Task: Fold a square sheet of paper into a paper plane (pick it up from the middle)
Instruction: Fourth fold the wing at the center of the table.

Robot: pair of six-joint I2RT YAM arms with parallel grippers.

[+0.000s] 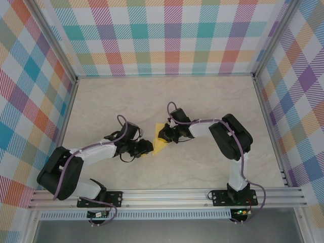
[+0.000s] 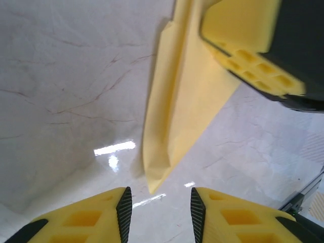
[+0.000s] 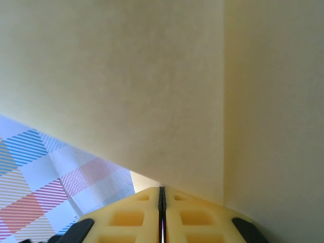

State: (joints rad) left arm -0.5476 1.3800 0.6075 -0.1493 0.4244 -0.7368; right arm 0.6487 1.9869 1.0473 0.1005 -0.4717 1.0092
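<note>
The yellow paper plane point(image 1: 160, 139) lies on the middle of the table, folded into a narrow pointed shape with a lengthwise crease point(image 2: 177, 96). My right gripper point(image 1: 166, 134) is shut on its upper part; one of its yellow fingers point(image 2: 248, 45) lies against the paper. In the right wrist view the jaws point(image 3: 161, 190) are pressed together and the paper point(image 3: 152, 86) spreads right above them. My left gripper point(image 2: 158, 195) is open, its pads either side of empty space just short of the paper's lower tip. From above, the left gripper point(image 1: 147, 148) sits at the paper's left corner.
The pale marble tabletop point(image 1: 167, 96) lies under both arms, with checkered walls point(image 1: 162, 35) on three sides. An aluminium rail point(image 1: 167, 195) runs along the near edge by the arm bases.
</note>
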